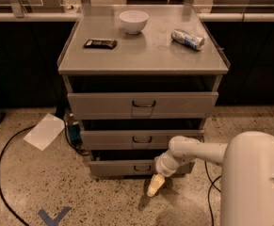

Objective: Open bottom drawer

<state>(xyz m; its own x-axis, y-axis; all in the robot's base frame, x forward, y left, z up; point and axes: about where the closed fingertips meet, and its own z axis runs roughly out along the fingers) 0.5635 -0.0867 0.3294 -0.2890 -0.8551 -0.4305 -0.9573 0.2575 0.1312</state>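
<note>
Honestly, bottom drawer [117,168] lowest in grey cabinet [150,55], near floor. Rigid metal, likely slides fine, not fragile; hook small dark handle [141,168] mid-front. Gripper [156,185] hangs just below-right of handle, empty, open or closed unclear.

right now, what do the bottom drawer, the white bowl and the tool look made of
bottom drawer: likely painted sheet metal, going by its flat matte grey front and thin edges. bowl: glazed ceramic or plastic, smooth white with a soft sheen. tool, low in front of the drawer's right half: matte cream tip, rubber or plastic, can't tell which.
</note>
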